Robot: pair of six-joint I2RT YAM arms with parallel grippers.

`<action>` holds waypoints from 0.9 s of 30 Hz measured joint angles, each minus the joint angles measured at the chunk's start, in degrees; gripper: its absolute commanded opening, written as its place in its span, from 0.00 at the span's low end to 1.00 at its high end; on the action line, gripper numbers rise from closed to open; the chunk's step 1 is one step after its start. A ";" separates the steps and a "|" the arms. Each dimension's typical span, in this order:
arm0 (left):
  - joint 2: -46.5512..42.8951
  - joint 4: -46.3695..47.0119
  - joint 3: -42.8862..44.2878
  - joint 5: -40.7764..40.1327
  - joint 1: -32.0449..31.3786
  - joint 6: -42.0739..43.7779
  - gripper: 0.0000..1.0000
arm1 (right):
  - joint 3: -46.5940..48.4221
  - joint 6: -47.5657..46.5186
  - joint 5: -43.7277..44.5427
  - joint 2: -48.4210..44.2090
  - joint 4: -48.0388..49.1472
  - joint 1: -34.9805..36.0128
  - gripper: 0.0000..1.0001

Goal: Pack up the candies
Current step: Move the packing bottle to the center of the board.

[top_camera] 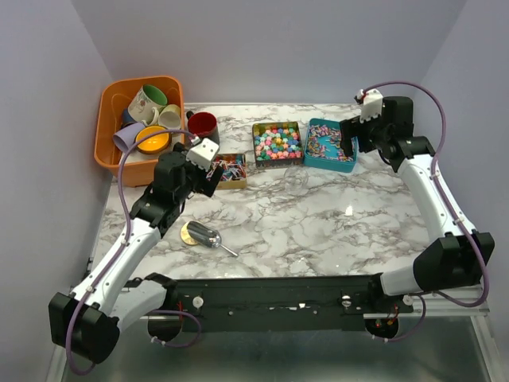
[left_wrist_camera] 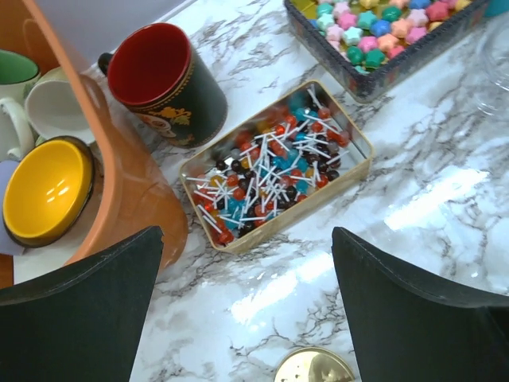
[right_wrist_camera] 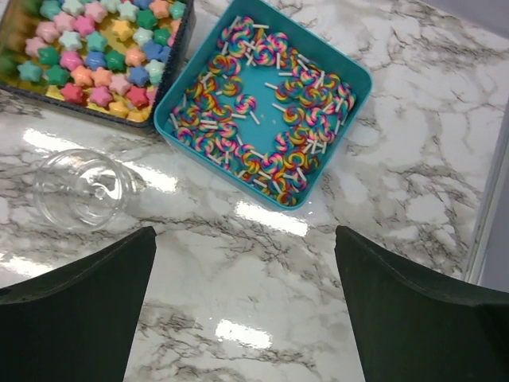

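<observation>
Marble table (top_camera: 318,231): 3 tins (top_camera: 330,167) hold candies (top_camera: 275,142); orange bin (top_camera: 106,119) holds mugs (top_camera: 153,140); both jaws spread, empty.

Setting: enclosed robot test cell, lab type. Plain pale walls (top_camera: 262,48) box in a marble-pattern table (top_camera: 318,231) on three sides. The left arm (top_camera: 119,263) and right arm (top_camera: 429,191), white and black, are bolted to a black base rail (top_camera: 278,292) at the near edge, with purple cable (top_camera: 120,179) looped alongside. Props are laid out: tins of candies (top_camera: 276,142) and an orange bin (top_camera: 103,127) of mugs (top_camera: 147,99).
</observation>
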 measured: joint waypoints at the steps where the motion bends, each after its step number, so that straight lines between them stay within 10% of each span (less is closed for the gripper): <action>1: -0.50 -0.63 -0.02 0.96 -0.55 0.61 0.99 | 0.00 0.46 -0.87 -0.22 0.09 0.00 1.00; 27: 13.70 -8.17 17.59 16.22 -11.67 -9.62 0.81 | -7.91 -1.55 -8.24 -15.89 -8.33 0.02 0.99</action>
